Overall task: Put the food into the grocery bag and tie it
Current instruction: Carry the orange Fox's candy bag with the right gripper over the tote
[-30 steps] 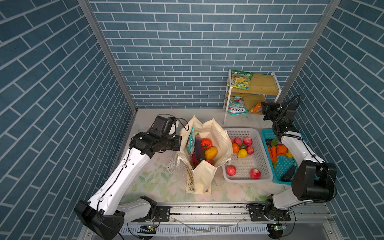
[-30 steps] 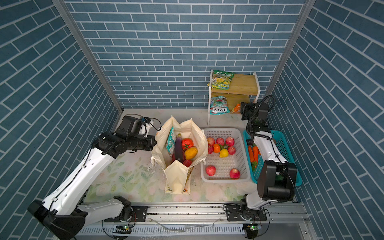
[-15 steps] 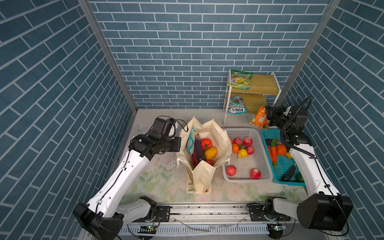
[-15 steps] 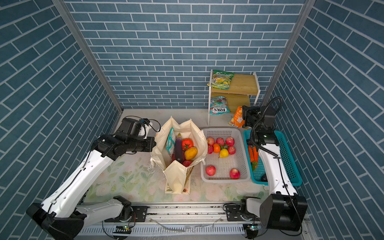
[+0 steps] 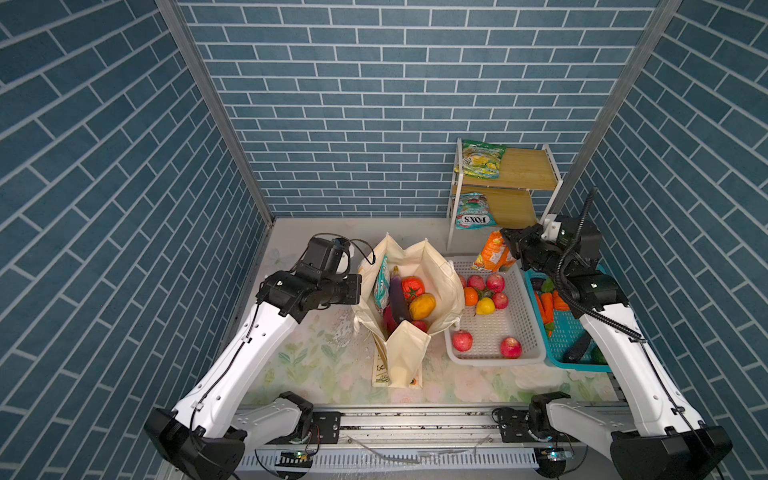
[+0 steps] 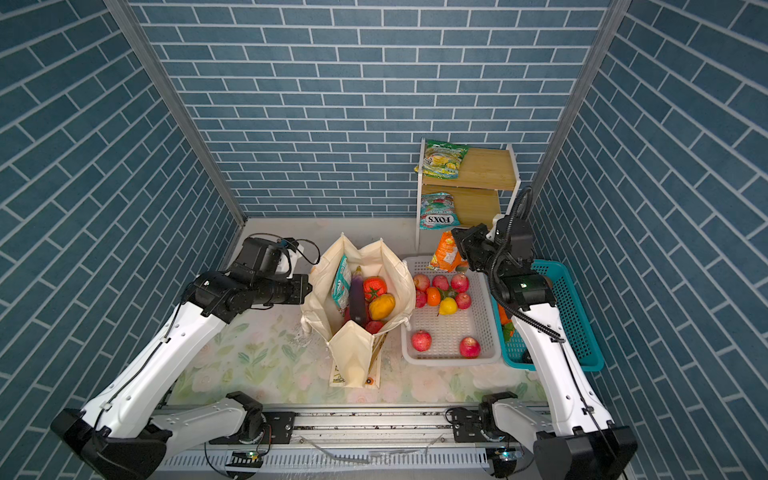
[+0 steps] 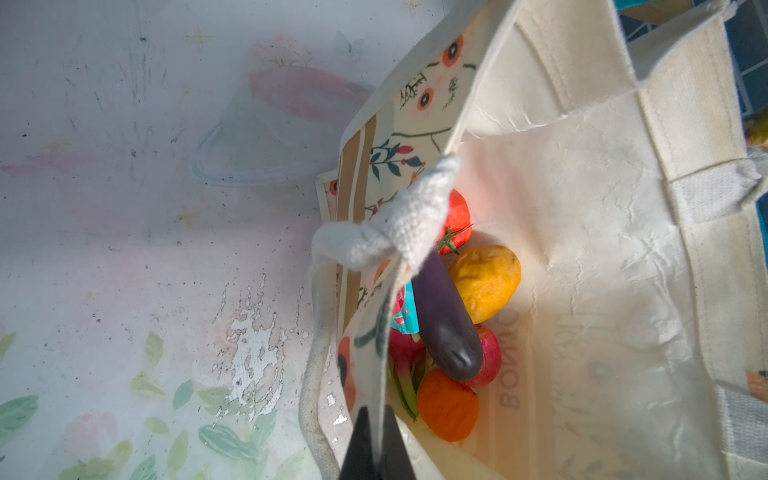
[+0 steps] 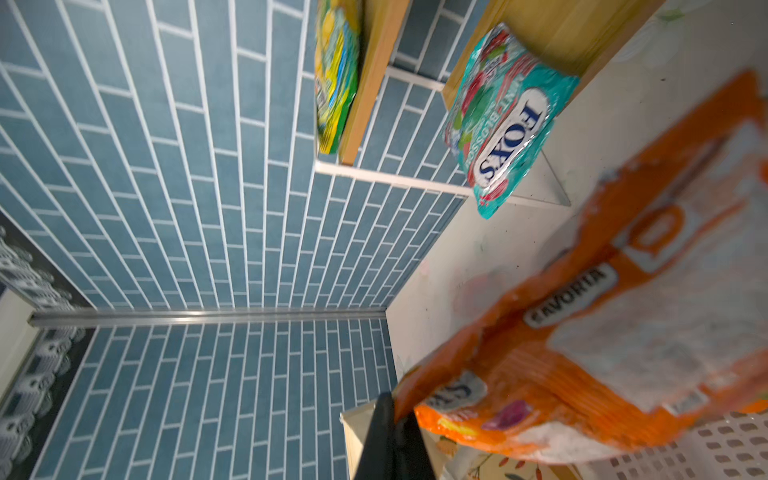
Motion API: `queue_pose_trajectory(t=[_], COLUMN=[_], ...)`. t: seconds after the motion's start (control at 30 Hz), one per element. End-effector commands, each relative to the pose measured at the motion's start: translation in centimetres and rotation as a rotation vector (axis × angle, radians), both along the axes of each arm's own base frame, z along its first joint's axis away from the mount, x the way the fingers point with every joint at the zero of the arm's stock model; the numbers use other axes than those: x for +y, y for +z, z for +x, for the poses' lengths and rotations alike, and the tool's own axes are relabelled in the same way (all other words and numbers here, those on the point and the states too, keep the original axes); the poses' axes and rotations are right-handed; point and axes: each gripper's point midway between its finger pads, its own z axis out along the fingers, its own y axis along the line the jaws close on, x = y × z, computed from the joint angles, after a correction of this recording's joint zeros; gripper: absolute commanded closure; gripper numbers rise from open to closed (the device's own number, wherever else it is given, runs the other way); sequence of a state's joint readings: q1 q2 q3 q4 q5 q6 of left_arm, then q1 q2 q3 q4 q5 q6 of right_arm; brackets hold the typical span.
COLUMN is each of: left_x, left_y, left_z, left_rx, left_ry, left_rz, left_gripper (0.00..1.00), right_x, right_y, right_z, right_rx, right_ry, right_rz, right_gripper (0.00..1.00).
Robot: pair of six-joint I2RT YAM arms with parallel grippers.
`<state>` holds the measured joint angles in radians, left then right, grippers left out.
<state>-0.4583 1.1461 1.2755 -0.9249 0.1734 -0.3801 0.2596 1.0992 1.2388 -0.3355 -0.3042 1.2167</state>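
Your cream grocery bag (image 5: 405, 357), printed with red-orange flowers, navy leaves and tan stripes, shows you a purple aubergine (image 5: 397, 297), a red tomato (image 5: 412, 286) and a yellow fruit (image 5: 422, 305). Also before you are the orange packet (image 5: 494, 251), teal packet (image 5: 473, 212), yellow-green packet (image 5: 482, 160), white basket (image 5: 490, 358) and teal basket (image 6: 575, 316), on a pastel floral table cover (image 5: 316, 365) amid blue brick walls (image 5: 374, 104) with white joints.

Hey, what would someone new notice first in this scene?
The cream grocery bag stands open mid-table, stuffed with a purple eggplant, a tomato and a yellow fruit, its rim pinched by the left end effector. The right end effector holds an orange packet in the air by the far edge of the white basket.
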Motion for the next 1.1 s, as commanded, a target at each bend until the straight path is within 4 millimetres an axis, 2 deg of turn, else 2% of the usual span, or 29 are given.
queue_pose_trajectory(t=[0.0,0.27,0.4,0.6,0.83,1.07], left_x=[0.2,-0.2,-0.4,-0.5,-0.4,-0.4], left_y=[-0.2,0.1,-0.1,-0.3,-0.2,-0.1], left_z=[-0.6,-0.4,-0.4,-0.3,-0.2,-0.4], left_rx=[0.012,0.001,0.007,0.01,0.008,0.007], left_ry=[0.002,0.005,0.003,-0.002,-0.003,-0.007], left_rz=[-0.014,-0.042,-0.046,-0.045,-0.037,-0.041], left_gripper=[1.0,1.0,1.0,1.0,1.0,1.0], right_x=[2.0,6.2,8.1,12.0,16.7,19.3], right_y=[4.7,9.1,9.8,9.3,7.2,4.7], right_z=[-2.8,-6.8,-8.1,-10.1,-12.6,-13.4], right_rx=[-0.186,-0.373,-0.442,-0.476,-0.487,-0.463], right_ry=[0.141,0.387,0.469,0.633,0.828,0.939], right_rz=[-0.121,-0.211,-0.254,-0.326,-0.434,-0.509], right_gripper=[1.0,1.0,1.0,1.0,1.0,1.0])
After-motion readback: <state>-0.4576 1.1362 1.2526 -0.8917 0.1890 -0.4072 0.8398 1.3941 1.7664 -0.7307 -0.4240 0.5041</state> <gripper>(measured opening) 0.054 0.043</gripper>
